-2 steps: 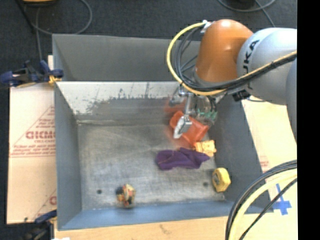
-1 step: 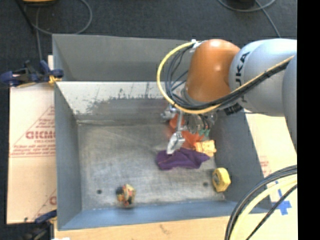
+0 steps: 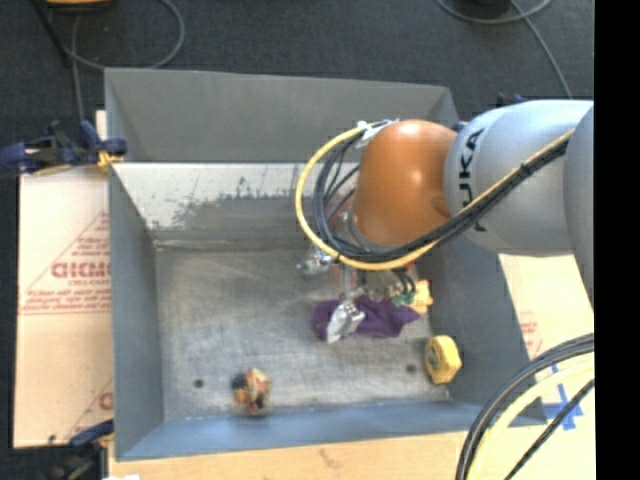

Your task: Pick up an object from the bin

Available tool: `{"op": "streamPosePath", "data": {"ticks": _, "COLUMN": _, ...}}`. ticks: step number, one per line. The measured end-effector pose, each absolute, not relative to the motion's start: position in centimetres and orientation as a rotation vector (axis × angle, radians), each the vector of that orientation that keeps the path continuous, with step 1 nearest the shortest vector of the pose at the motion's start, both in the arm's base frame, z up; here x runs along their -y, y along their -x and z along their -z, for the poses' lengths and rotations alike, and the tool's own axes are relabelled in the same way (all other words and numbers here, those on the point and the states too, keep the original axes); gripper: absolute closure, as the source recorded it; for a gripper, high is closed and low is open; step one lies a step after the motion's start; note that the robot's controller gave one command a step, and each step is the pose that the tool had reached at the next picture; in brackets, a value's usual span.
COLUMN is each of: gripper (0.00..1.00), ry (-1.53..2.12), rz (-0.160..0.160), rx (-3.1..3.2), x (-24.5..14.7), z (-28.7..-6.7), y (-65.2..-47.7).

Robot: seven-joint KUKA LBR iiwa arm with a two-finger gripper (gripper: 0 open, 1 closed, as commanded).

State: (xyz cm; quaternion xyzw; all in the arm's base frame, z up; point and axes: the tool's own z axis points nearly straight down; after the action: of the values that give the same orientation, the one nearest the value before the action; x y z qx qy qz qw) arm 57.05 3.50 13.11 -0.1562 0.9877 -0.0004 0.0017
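- Several small loose things down on the dull, scratched grey metal floor of the bin (image 3: 220,308).
- Reaching in from the right: a big smooth silver-grey arm (image 3: 520,178), with a round, shiny orange cover (image 3: 400,183) at its wrist and loops of black and yellow cable (image 3: 318,203) around that.
- Under the cover, a shiny metal gripper (image 3: 346,322), pointing down, its tip right on a soft, floppy purple thing (image 3: 385,318), crumpled like cloth, right of the floor's middle.
- Cannot tell whether open or closed, or whether gripping the purple thing at all.
- Just beside the purple thing, at its far right edge, a little yellow bit (image 3: 420,294) with green on it.
- Near the front right corner, a chunky yellow block (image 3: 441,358) with rounded corners.
- Well apart, by the front wall to the left, a small lumpy ball (image 3: 252,390) of mixed colours.
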Motion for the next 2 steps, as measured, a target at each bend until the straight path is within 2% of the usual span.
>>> {"op": "streamPosePath", "data": {"ticks": 1, "gripper": 0.0, "ry": 0.712, "rz": -0.001, "rx": -3.056, "x": -0.5, "z": -11.4, "y": -54.8}}
{"op": "streamPosePath", "data": {"ticks": 2, "gripper": 1.0, "ry": 0.656, "rz": -0.002, "rx": -3.083, "x": 3.2, "z": -7.8, "y": -58.4}}
